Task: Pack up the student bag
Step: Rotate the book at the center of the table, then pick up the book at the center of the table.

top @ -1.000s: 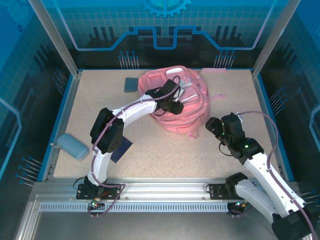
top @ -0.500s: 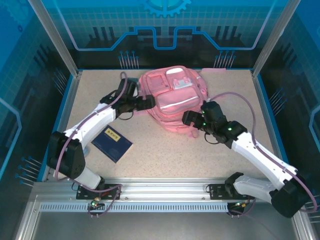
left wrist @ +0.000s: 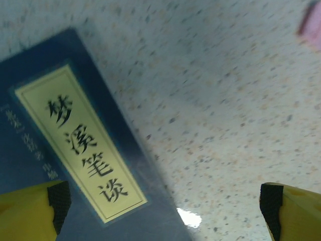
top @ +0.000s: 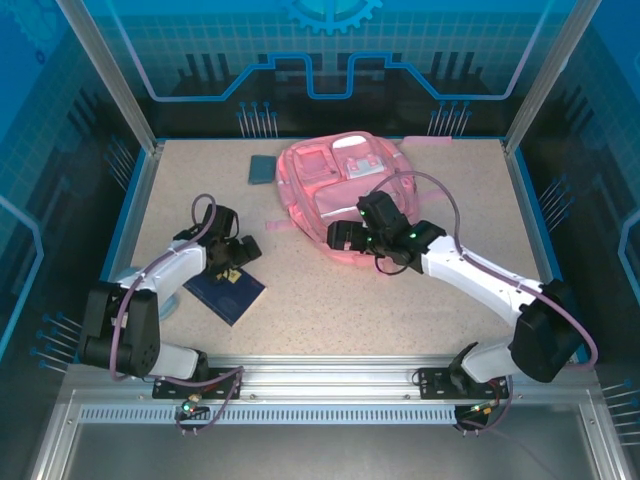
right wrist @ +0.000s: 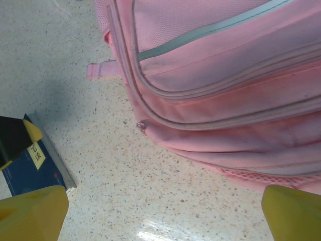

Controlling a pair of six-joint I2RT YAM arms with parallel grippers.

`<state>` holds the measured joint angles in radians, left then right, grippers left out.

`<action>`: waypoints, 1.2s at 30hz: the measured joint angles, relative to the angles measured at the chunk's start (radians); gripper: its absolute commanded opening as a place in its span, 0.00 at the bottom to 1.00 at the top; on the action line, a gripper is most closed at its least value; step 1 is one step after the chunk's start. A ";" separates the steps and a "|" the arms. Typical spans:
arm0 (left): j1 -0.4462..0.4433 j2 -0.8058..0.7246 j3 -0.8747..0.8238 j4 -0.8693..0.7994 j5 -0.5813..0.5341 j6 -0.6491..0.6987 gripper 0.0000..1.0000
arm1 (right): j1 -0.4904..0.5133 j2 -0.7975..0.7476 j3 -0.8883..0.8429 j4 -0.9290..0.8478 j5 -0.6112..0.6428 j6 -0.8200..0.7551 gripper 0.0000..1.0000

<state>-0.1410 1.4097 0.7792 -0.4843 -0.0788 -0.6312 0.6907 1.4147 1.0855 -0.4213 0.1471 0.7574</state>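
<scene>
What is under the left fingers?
A dark blue book with a yellow title label, flat on the speckled table. The open fingers cover part of it; anything beneath it is hidden.

- book (left wrist: 75,150), dark blue: cut off by the left and lower edges in the left wrist view; small print beside the title label (left wrist: 83,143) blurred, not legible.
- student bag (right wrist: 215,100): cut off by the top and right edges in the right wrist view; near edge partly covered by the right gripper (top: 340,238) in the top view.
- grey-blue item (top: 262,168), flat, beside the bag: too small to be identified.
</scene>
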 measured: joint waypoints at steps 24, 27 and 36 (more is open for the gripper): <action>-0.330 0.166 0.083 0.161 0.248 -0.045 0.96 | 0.018 0.156 0.095 -0.016 -0.025 0.000 0.95; -0.328 0.158 0.082 0.226 0.304 -0.055 0.96 | 0.022 0.164 0.101 -0.019 -0.025 0.000 0.93; -0.152 -0.052 0.062 0.151 0.256 -0.055 0.96 | 0.077 0.279 0.203 -0.058 -0.029 -0.037 0.86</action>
<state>-0.2932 1.3575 0.8410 -0.3328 0.1772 -0.6865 0.7677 1.6939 1.2888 -0.4789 0.1181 0.7208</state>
